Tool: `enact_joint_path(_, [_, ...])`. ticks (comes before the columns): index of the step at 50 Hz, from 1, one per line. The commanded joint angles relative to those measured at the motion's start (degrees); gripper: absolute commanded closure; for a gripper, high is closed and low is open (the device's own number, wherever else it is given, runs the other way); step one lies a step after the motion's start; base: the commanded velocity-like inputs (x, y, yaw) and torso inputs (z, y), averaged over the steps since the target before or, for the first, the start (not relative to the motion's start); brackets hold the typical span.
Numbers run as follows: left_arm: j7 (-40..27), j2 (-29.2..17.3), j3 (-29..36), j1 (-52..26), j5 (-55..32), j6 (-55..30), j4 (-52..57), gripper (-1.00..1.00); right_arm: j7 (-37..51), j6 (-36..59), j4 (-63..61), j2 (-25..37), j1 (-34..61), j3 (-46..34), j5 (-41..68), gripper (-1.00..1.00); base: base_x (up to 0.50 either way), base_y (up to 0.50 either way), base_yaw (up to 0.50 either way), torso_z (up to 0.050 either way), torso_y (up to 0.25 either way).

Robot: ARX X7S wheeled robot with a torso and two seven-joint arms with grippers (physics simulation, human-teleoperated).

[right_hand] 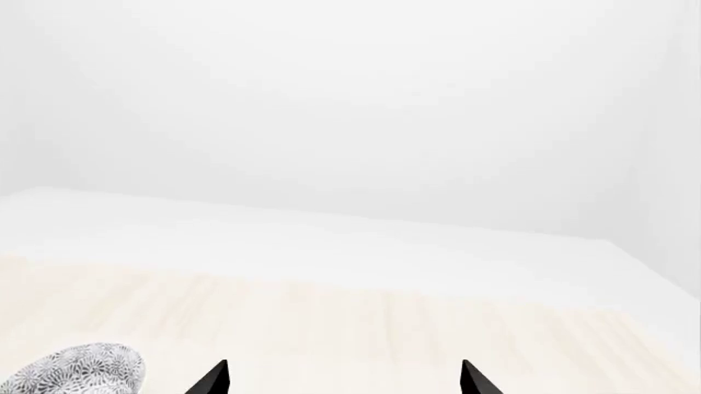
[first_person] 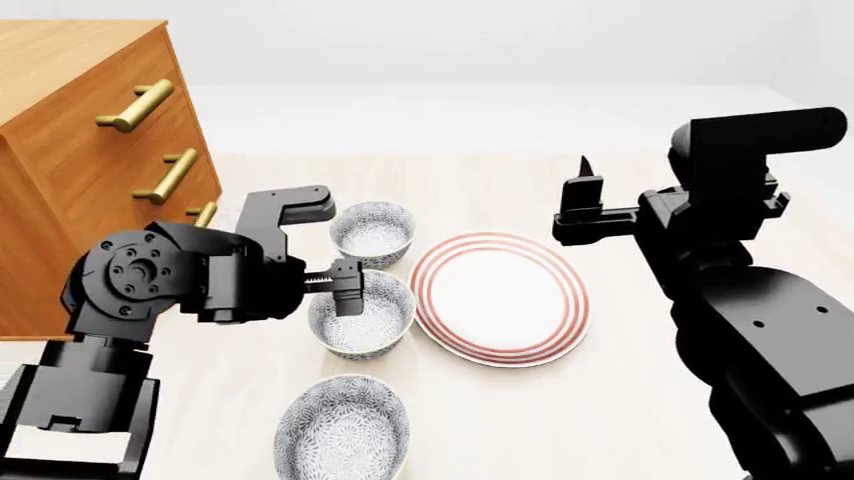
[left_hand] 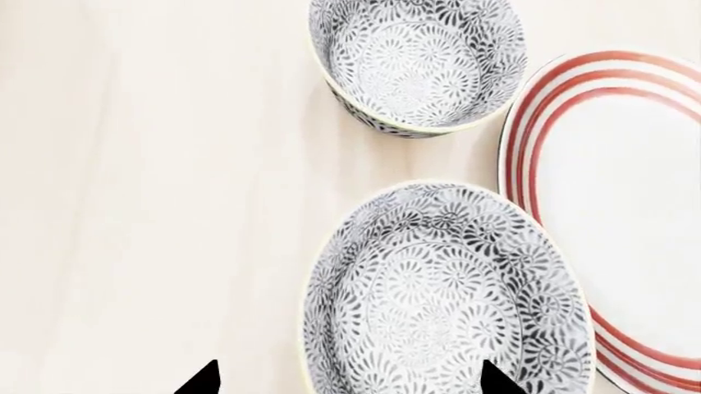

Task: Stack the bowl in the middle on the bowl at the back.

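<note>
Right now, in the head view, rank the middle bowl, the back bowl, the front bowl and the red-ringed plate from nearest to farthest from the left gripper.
1. The bowl in the middle: directly under the left gripper.
2. The bowl at the back: just beyond it.
3. The red-ringed plate: to its right, too close to the back bowl to rank firmly.
4. The front bowl: farthest, toward the robot.

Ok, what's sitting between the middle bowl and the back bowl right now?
Nothing: in the left wrist view, only bare table separates the middle bowl from the back bowl.
</note>
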Motion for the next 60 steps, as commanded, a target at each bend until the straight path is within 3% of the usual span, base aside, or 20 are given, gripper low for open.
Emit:
enact_joint_path(1, [1.46,0.65,0.99,-0.18,0.93,1.94,-1.9,-1.0,0.21,0.1,-0.17,0.04,-0.03,0.13,0.24,-1.0,0.0,0.0,0.0,0.0,0.0])
enact_joint_path(30, [2.93,1.69,2.93,-0.17,3.37,5.86,-6.57,-1.0,0.82,-0.16,0.19,0.31,0.11,-0.17,0.67,-1.0,0.0,0.0,0.0,0.0,0.0])
enact_joint_path(60, [10.43,4.8,7.19,-2.28,9.04,13.6,-19.18,-1.0,1.48,0.92,-0.1,0.71,0.41,-0.53,1.54,-1.0,0.0,0.0,0.0,0.0,0.0])
